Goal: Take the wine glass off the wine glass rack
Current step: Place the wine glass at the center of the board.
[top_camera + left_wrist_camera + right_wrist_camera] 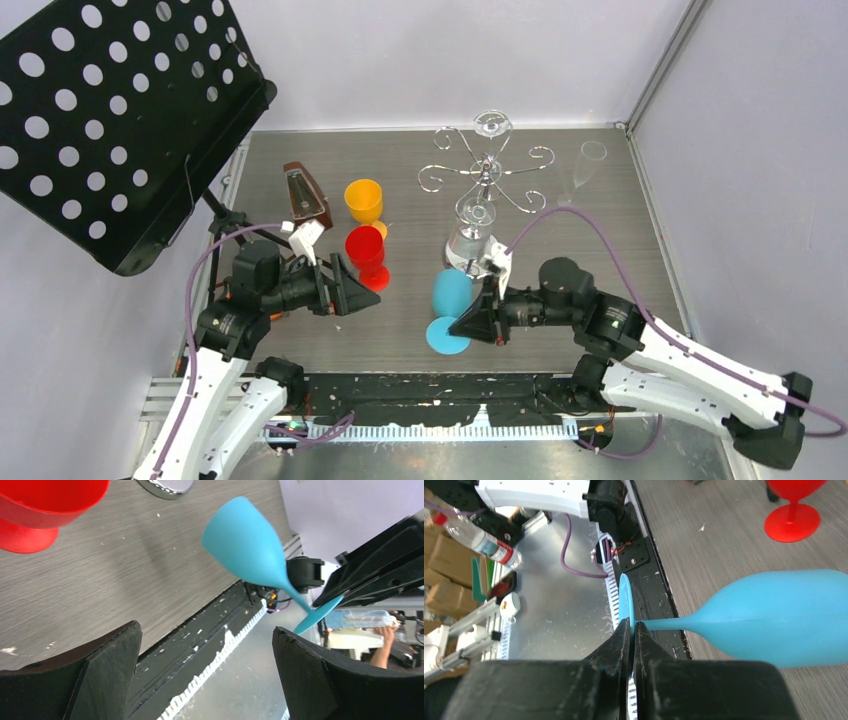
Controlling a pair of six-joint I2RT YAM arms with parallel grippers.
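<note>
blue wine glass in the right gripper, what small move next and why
Probably roll the right gripper so the blue wine glass comes upright over the table. The gripper is shut on the glass's foot, the glass lies tipped, and it is clear of the wine glass rack.

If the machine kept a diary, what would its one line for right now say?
blue wine glass: off wine glass rack, tilted | right gripper: shut on its foot | left gripper: open, empty
</note>
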